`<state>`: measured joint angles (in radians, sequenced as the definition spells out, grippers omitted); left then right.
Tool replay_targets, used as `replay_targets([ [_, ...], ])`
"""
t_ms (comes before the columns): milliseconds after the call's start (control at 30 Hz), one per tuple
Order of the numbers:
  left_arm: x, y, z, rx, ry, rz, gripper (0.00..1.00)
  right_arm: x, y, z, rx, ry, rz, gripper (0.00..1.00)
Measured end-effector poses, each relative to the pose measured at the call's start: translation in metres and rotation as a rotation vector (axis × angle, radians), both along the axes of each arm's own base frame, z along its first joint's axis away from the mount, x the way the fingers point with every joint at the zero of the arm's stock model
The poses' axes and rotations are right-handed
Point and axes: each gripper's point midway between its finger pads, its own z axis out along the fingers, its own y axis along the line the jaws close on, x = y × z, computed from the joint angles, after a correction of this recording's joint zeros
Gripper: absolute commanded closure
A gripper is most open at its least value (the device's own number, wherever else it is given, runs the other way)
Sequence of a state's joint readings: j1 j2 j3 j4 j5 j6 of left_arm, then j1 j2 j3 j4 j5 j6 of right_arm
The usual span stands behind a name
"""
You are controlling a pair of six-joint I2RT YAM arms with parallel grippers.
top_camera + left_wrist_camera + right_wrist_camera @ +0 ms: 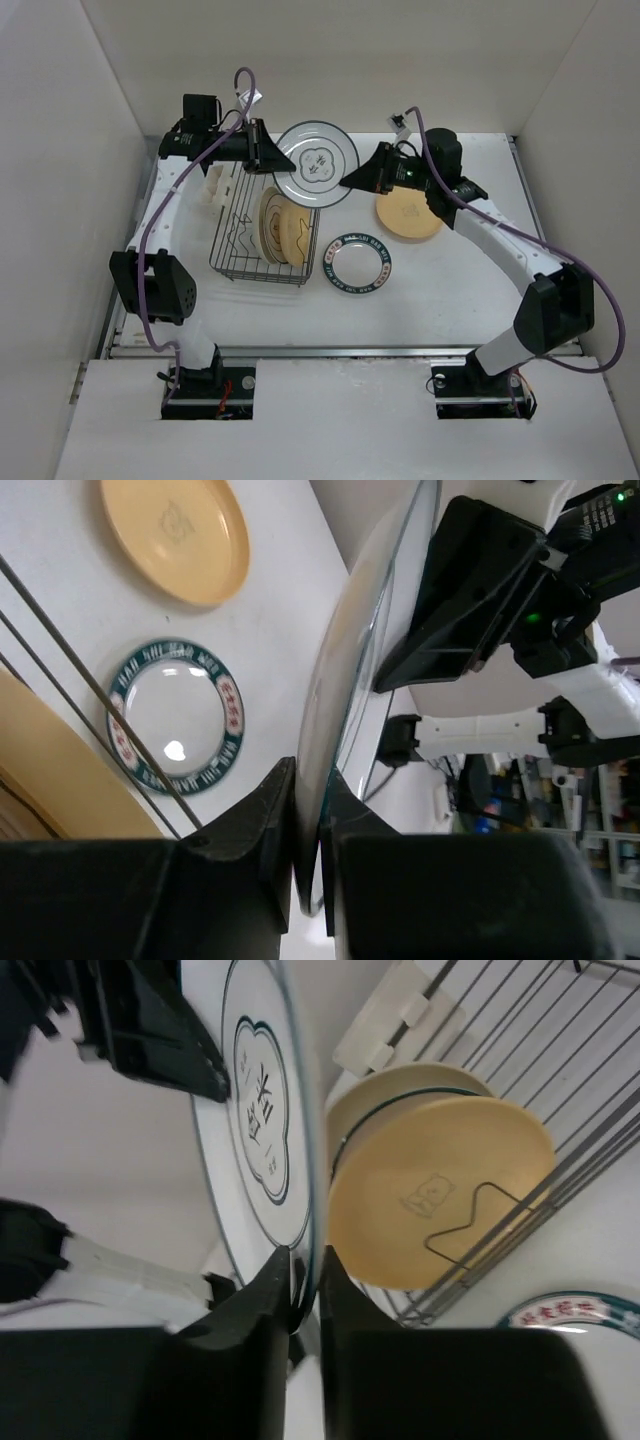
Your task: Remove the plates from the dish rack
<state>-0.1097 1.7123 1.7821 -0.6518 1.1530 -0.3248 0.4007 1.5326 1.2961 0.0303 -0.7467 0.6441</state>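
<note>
- The white plate (316, 165), with its dark rim ring and centre motif, hangs in the air just past the far right corner of the dish rack (232, 262). It is clear of the wires, and its face is turned up toward the overhead camera.
- The left gripper (268, 152) is clamped on the plate's rim on the side nearest the dish rack. In the left wrist view the rim sits squeezed between the two fingers.
- The right gripper (350, 180) is clamped on the opposite rim, the side away from the dish rack. The right wrist view shows its fingers pinching the edge.
- Both arms therefore hold one plate, and the line between the two grips runs roughly left to right across the plate's middle. This looks like a handover.
- Two plates already lie flat on the worktop (450, 290) to the right of the dish rack: a lone tan plate (408, 216) and, nearer the arm bases, a green-ringed plate (360, 263).
- The racked tan plates (282, 228) stand on edge inside the dish rack, so the unloading is partly done.
- The landing area lies away from the dish rack on the right arm's side. The likely next move is for the left gripper to let go and the right to carry the plate there, tipping it flat without striking the lone tan plate.
</note>
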Motion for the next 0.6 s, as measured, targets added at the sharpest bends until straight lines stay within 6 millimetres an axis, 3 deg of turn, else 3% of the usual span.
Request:
replay_targets([
  [33, 0.002, 0.0, -0.001, 0.001, -0.031, -0.006, 1.0, -0.001, 0.001, 0.003, 0.014, 0.024, -0.005, 1.0],
  [133, 0.005, 0.0, 0.0, 0.003, -0.1, -0.024, 0.97, 0.003, 0.0, 0.002, 0.04, 0.093, -0.051, 1.0],
  [167, 0.005, 0.0, -0.002, 0.019, -0.118, -0.025, 0.81, 0.003, 0.0, 0.0, 0.042, 0.106, -0.057, 1.0],
  [200, 0.003, 0.0, -0.004, 0.033, -0.11, -0.027, 0.4, 0.004, -0.001, -0.002, 0.037, 0.104, -0.063, 1.0],
  [267, -0.007, 0.001, -0.01, 0.09, -0.087, -0.033, 0.03, 0.005, -0.002, -0.008, 0.019, 0.099, -0.069, 1.0],
  [433, -0.012, 0.007, -0.009, 0.325, -0.197, 0.008, 0.0, 0.014, -0.017, -0.028, -0.028, 0.147, -0.144, 1.0],
  [500, -0.008, 0.017, -0.012, 0.429, -0.246, 0.065, 0.0, 0.017, -0.035, -0.036, -0.041, 0.173, -0.198, 1.0],
  [600, 0.003, 0.048, -0.014, 0.591, -0.298, 0.203, 0.0, 0.015, -0.072, -0.051, -0.063, 0.223, -0.306, 1.0],
])
